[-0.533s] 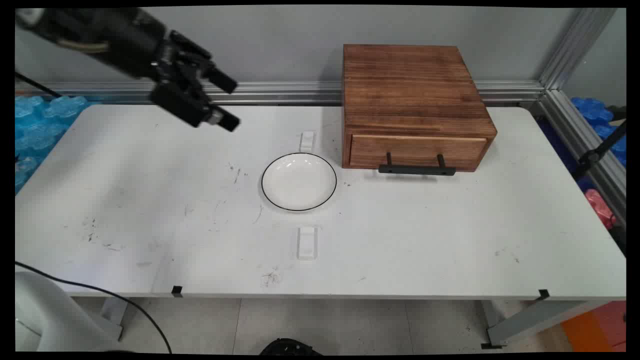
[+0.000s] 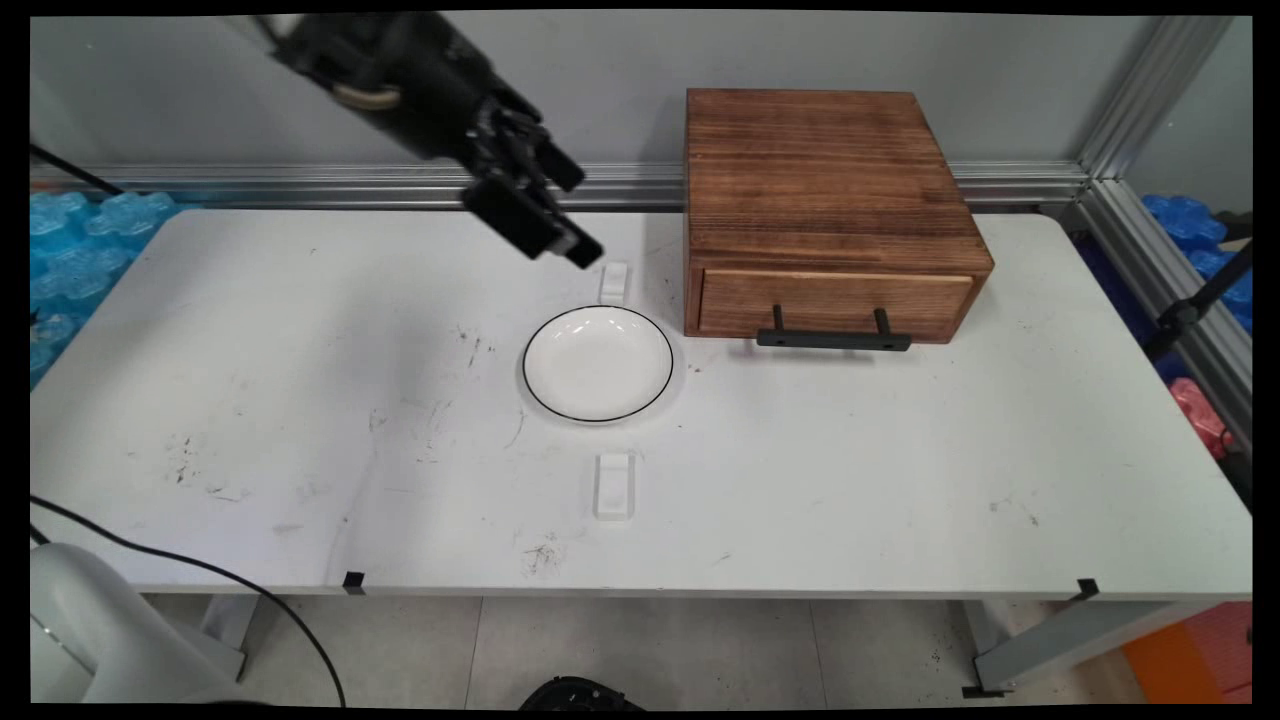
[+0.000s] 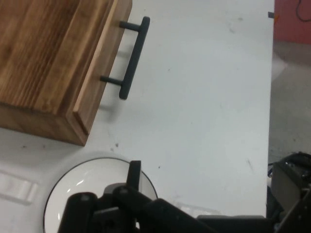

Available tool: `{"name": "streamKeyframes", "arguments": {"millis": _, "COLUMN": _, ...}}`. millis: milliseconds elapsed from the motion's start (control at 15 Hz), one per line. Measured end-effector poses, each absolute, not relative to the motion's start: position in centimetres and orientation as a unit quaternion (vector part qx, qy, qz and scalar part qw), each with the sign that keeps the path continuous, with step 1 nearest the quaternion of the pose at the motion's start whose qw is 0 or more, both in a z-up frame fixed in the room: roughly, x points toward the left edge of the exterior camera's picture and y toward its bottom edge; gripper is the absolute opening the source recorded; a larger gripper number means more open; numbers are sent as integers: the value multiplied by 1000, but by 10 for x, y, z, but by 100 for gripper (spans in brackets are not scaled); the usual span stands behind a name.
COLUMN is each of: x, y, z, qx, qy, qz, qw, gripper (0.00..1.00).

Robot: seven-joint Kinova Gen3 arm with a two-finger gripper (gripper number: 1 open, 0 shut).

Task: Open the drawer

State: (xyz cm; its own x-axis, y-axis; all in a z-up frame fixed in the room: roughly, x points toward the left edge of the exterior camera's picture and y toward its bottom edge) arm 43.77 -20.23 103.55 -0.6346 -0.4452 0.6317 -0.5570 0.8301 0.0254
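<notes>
The gripper (image 2: 560, 215) hangs in the air behind the plate (image 2: 598, 362), holding nothing; its jaws are spread wide. The plate lies flat on the bench (image 2: 900, 470), just left of the wooden box (image 2: 820, 190). The box drawer looks closed. Its bar handle (image 2: 834, 340) faces the bench's near edge, with its long axis along the box front.

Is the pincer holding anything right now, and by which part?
Nothing is held. The pincer hangs empty in the air behind the plate, left of the box.
</notes>
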Motion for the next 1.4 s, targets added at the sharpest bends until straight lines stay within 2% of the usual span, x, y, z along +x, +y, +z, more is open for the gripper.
{"name": "streamKeyframes", "arguments": {"millis": 600, "x": 361, "y": -252, "z": 1012, "qx": 267, "qy": -916, "qz": 90, "qw": 286, "gripper": 100}}
{"name": "streamKeyframes", "arguments": {"millis": 1400, "x": 268, "y": -315, "z": 955, "qx": 246, "qy": -935, "qz": 96, "qw": 235, "gripper": 100}}
